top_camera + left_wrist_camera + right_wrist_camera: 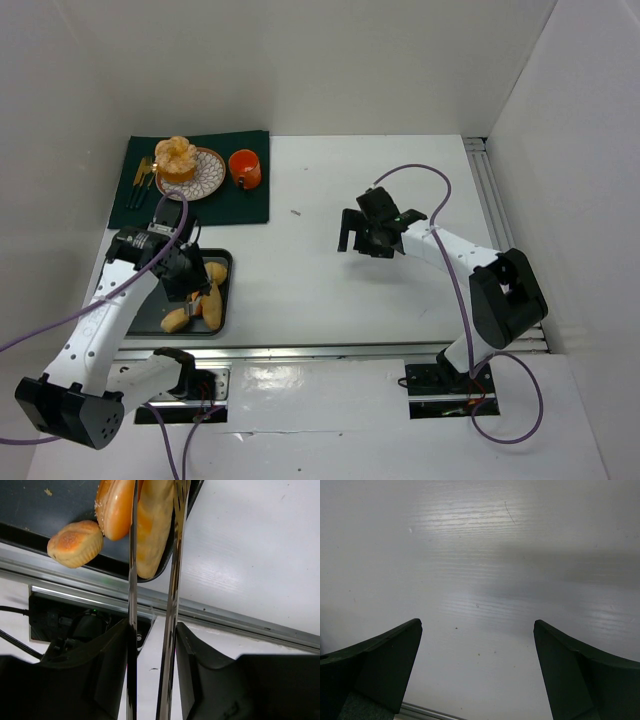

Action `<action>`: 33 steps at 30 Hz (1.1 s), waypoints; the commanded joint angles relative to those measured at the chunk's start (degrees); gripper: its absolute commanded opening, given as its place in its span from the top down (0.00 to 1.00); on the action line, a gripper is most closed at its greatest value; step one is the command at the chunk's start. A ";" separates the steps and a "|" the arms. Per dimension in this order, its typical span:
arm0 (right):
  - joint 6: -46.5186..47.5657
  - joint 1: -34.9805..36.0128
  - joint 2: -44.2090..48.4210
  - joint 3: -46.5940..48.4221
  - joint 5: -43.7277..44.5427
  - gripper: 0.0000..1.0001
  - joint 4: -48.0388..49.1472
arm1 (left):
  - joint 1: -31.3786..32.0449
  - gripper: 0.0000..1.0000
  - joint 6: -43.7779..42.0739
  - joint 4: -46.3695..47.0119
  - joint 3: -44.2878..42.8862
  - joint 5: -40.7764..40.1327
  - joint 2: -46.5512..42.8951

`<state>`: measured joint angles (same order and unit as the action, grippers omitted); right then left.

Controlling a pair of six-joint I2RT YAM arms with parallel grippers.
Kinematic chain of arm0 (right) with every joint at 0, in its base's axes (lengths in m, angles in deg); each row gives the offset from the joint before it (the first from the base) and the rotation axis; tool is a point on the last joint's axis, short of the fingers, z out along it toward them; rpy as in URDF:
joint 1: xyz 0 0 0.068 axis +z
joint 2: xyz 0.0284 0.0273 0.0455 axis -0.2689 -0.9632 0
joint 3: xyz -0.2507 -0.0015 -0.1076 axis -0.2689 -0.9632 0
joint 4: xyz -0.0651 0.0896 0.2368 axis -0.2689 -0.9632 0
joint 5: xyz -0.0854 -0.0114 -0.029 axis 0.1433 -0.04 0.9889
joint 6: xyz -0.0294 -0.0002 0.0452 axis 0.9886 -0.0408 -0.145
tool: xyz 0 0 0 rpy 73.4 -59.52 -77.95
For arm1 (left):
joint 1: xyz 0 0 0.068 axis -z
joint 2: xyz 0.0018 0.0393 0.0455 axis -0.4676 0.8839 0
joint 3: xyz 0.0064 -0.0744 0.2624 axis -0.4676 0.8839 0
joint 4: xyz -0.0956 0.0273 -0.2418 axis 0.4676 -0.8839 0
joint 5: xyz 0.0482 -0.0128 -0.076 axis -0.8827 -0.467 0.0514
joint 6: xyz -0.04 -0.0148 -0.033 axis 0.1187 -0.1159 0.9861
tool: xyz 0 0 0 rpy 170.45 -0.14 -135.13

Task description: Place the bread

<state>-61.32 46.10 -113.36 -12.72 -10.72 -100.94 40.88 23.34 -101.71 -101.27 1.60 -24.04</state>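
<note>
Left wrist view, nearest first: we see the left gripper (152, 630) closed narrow on a pair of metal tongs (173, 580), its black fingers (112, 670) pressing the two blades from either side. The blades run away from us, over the rail (225, 620) at the table's edge, to a dark tray (30, 505). There a long oval roll (152, 525) lies between the blade tips at the tray's corner; we cannot tell whether it is lifted or resting. A second roll (115, 505) touches it on one side, and a round roll (75, 542) sits just beside that one, at the tray's rim.

In the right wrist view, the right gripper (477, 622) hangs with its fingers spread wide over the white table (480, 555).

From the top external view, that gripper is well apart from the tray, near the table's middle. Farther off, on a green mat (240, 205) at the far left, a patterned plate (208, 172) carries a heap of rolls (176, 155). An orange cup (246, 168) stands just right of the plate, and cutlery (141, 178) lies to its left.
</note>
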 commanded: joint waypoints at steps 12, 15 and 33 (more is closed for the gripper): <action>1.41 0.52 -0.97 2.28 -0.53 0.00 1.35 | 0.72 0.49 1.10 -3.59 -0.66 2.82 -0.73; 1.41 0.52 -0.97 2.28 -0.53 0.00 1.35 | 0.72 0.49 1.10 -3.59 -0.14 3.36 -0.73; 1.41 1.05 -0.44 1.23 -2.20 0.00 2.40 | 0.72 0.90 -1.36 -3.59 -7.07 5.20 -0.11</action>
<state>-60.60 46.58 -113.60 -12.72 -12.49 -100.78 41.51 23.26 -104.60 -102.93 5.40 -23.83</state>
